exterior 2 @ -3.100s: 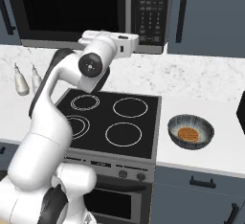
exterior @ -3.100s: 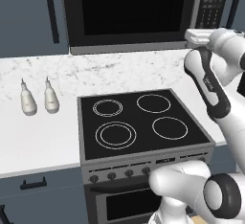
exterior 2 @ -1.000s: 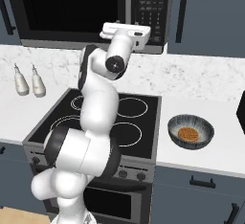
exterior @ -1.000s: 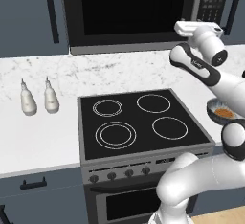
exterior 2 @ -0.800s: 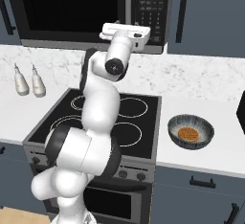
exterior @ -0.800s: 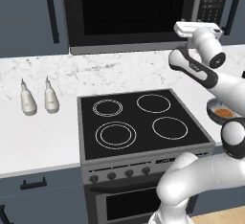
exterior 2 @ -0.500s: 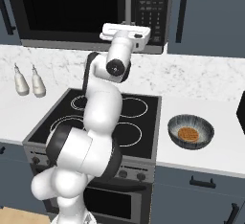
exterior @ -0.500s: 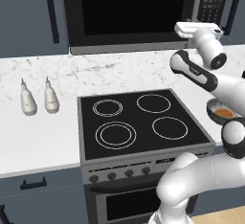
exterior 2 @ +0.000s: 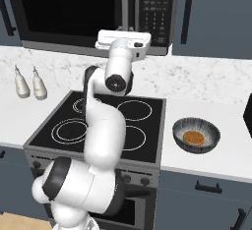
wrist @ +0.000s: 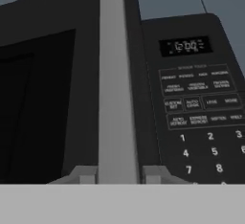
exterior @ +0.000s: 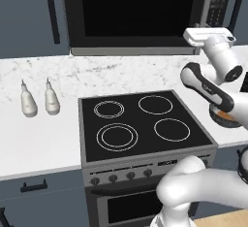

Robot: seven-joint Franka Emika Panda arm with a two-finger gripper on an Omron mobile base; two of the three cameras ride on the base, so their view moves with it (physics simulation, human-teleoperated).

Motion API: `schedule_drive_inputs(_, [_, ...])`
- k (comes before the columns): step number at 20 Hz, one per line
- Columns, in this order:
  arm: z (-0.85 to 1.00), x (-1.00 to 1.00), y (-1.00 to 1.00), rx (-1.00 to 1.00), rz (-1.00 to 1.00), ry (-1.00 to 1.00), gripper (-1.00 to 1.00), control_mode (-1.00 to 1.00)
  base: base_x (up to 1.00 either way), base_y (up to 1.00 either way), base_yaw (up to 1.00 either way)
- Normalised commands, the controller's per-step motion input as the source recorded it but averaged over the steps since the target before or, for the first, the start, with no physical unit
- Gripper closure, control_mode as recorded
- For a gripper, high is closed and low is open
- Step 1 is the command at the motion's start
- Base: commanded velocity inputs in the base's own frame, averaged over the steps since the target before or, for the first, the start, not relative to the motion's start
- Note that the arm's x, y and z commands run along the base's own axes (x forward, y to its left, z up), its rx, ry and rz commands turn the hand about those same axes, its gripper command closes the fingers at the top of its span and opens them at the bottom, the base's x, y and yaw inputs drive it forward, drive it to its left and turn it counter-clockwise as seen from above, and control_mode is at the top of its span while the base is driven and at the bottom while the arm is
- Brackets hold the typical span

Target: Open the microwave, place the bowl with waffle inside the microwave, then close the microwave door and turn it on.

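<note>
The microwave (exterior: 140,12) hangs slightly open above the stove, its door (wrist: 43,98) a wide black window. A vertical grey handle (wrist: 117,74) runs between the door and the keypad strip (wrist: 201,122). My gripper (wrist: 119,175) is closed on the lower end of that handle, one fingertip (wrist: 88,174) on each side of the bar. In the base views my white hand (exterior 2: 123,40) is raised against the microwave's lower front. The ribbed grey-blue bowl (exterior 2: 196,134) sits on the counter right of the stove with the golden waffle (exterior 2: 193,137) inside; in the left base view my arm partly covers the bowl (exterior: 225,119).
Below the microwave lies the black stove top (exterior: 140,124) with several burner rings. Two pale bottles (exterior: 28,104) (exterior: 51,100) stand on the marble counter to the left. A dark object (exterior 2: 248,116) cuts into the right edge of the counter.
Three seconds ago the hand was already raised at the microwave's lower front; it has since shifted only slightly. In the last second the hand drew back, pulling the door ajar by the handle.
</note>
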Motion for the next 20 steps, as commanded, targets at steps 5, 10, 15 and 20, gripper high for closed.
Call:
schedule_drive_inputs(5, [0.31,-1.00,0.04,0.00,0.05,0.00,1.00,-1.00,0.00,0.00,0.00])
schedule_drive_inputs(10, [0.41,-1.00,0.10,0.00,0.01,0.00,1.00,-1.00,0.00,0.00,0.00])
schedule_drive_inputs(15, [0.38,-1.00,0.17,-0.02,0.01,0.00,1.00,-1.00,0.00,0.00,0.00])
schedule_drive_inputs(20, [0.25,-0.95,0.31,-0.05,0.08,0.00,-1.00,-1.00,0.00,0.00,0.00])
